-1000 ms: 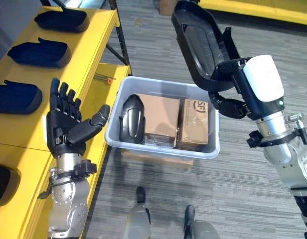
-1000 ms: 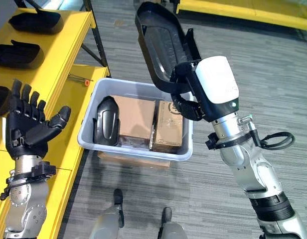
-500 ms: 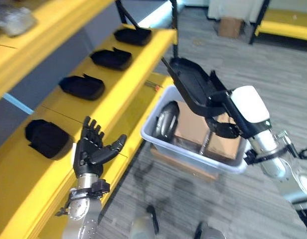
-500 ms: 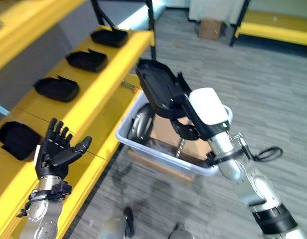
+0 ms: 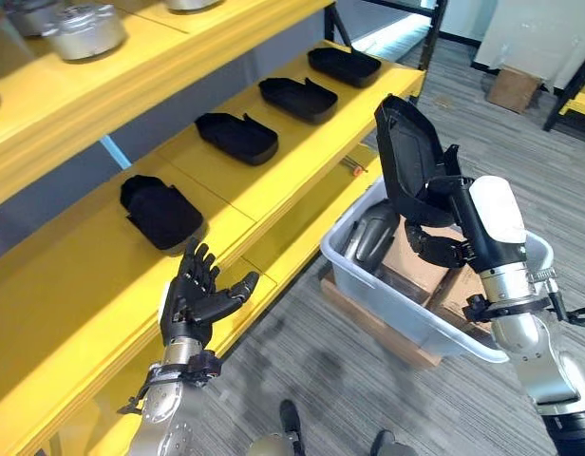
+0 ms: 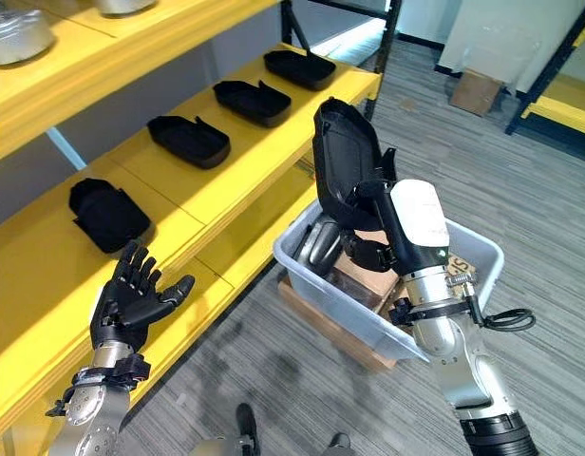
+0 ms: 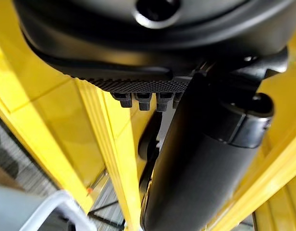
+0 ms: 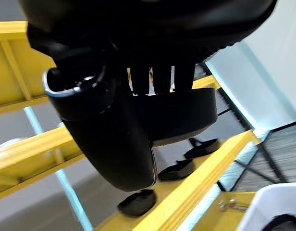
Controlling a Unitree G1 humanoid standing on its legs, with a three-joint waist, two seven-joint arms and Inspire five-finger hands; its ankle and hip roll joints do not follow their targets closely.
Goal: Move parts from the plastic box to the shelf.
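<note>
The right hand (image 6: 368, 249) holds a black moulded part (image 6: 345, 161) upright above the plastic box (image 6: 349, 302), its fingers (image 5: 427, 237) curled round the part's lower end. In the right wrist view the thumb and fingers clamp the dark shell, with the yellow shelf (image 6: 235, 157) beyond it. The step in hand looks like the carry from box to shelf.

To do it well, the robot should probably swing the part toward ten o'clock from the box, keeping it high enough to pass over the shelf's front edge. It should then tip the part flat so that it lies as the four parts (image 5: 237, 136) already in the row on the shelf lie. The bare stretch of shelf at about seven o'clock from the nearest placed part (image 5: 160, 209) seems the natural spot, and the grip should hold until the part rests on the board. The part is tall and held by one end, so a quick swing could let it twist in the grasp.

The left hand (image 5: 196, 296) hangs over the shelf's front edge, fingers spread wide and holding nothing, at about nine o'clock from the box. It might steady the part on arrival.

A second dark part (image 5: 370, 236) lies in the box beside cardboard cartons (image 5: 416, 264), below the held part.
</note>
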